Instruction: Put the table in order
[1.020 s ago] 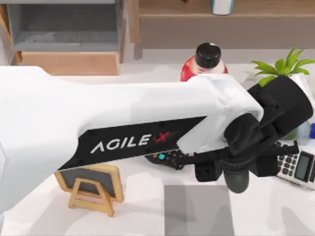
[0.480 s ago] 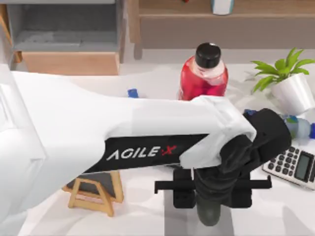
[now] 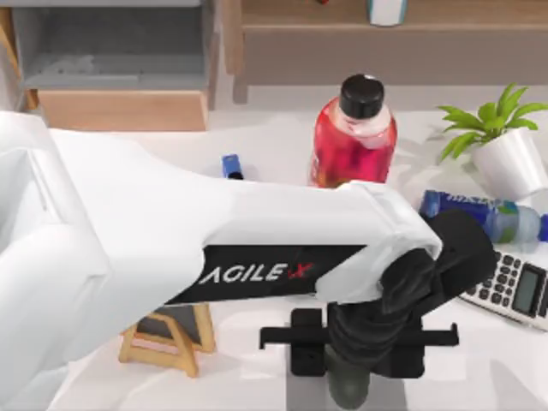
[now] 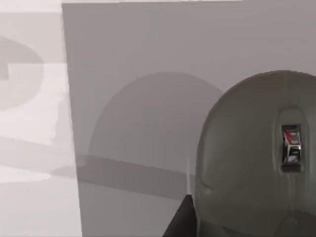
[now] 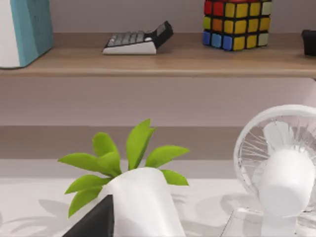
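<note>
The white table (image 3: 257,137) is seen spread beneath everything, its far edge backed by the light-wood and grey shelf unit (image 3: 120,64). Much of the top view is crossed by the left AgileX arm, whose left gripper (image 3: 349,390) is held low over the grey mouse pad (image 4: 148,64) near the front edge, with a grey mouse (image 4: 256,158) directly under it; whether its fingers are apart or closed on the mouse cannot be told. A red bottle (image 3: 353,141) with a black cap is stood upright near the shelf, its body filled with red liquid. A white pot (image 3: 511,163) at the right is occupied by a green plant (image 3: 488,120). A blue bottle (image 3: 479,212) is laid on its side beside a calculator (image 3: 514,291). On the shelf, a second calculator (image 5: 138,40) and a colour cube (image 5: 237,23) are seen, and a white fan (image 5: 281,163) stands beside the pot.
</note>
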